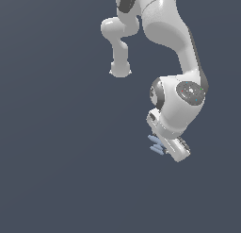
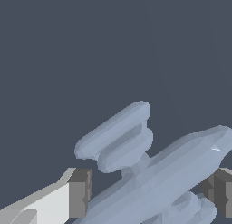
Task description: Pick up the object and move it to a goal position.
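Note:
The object (image 2: 149, 173) is a pale blue-grey piece of short crossed bars, and it fills the gap between my two grey finger pads (image 2: 80, 191). My white gripper (image 2: 150, 193) is shut on the object, one pad at each end of its long bar. In the exterior view the object (image 1: 154, 148) pokes out on the exterior view's left of the tilted gripper (image 1: 161, 146), low under the bent arm. The fingertips themselves are hidden there behind the hand and the object.
A plain dark blue-grey background lies all around in both views. The arm's white links (image 1: 169, 34) rise toward the top of the exterior view. No other objects or edges show.

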You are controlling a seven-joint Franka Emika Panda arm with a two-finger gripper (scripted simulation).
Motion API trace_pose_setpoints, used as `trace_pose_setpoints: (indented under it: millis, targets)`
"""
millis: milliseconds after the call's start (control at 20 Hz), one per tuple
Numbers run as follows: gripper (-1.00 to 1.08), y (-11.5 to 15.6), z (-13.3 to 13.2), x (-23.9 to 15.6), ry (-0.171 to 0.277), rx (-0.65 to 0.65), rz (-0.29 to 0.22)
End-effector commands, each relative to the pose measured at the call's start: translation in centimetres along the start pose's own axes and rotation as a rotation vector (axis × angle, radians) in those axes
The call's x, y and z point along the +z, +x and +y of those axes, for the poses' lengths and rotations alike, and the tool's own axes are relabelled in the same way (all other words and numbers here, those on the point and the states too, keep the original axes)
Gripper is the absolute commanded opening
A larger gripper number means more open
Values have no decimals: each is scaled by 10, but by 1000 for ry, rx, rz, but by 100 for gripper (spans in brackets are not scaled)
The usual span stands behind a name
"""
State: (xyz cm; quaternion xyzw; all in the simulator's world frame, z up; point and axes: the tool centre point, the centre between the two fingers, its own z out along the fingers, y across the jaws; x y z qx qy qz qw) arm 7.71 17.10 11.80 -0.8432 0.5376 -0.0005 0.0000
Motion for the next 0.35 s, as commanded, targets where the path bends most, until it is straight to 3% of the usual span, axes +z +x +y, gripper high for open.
trace_pose_setpoints:
  millis: [0, 300]
  targets:
    - [-100, -3, -5, -3, -1, 1, 0]
    - [-100, -5, -10, -5, -1, 1, -1]
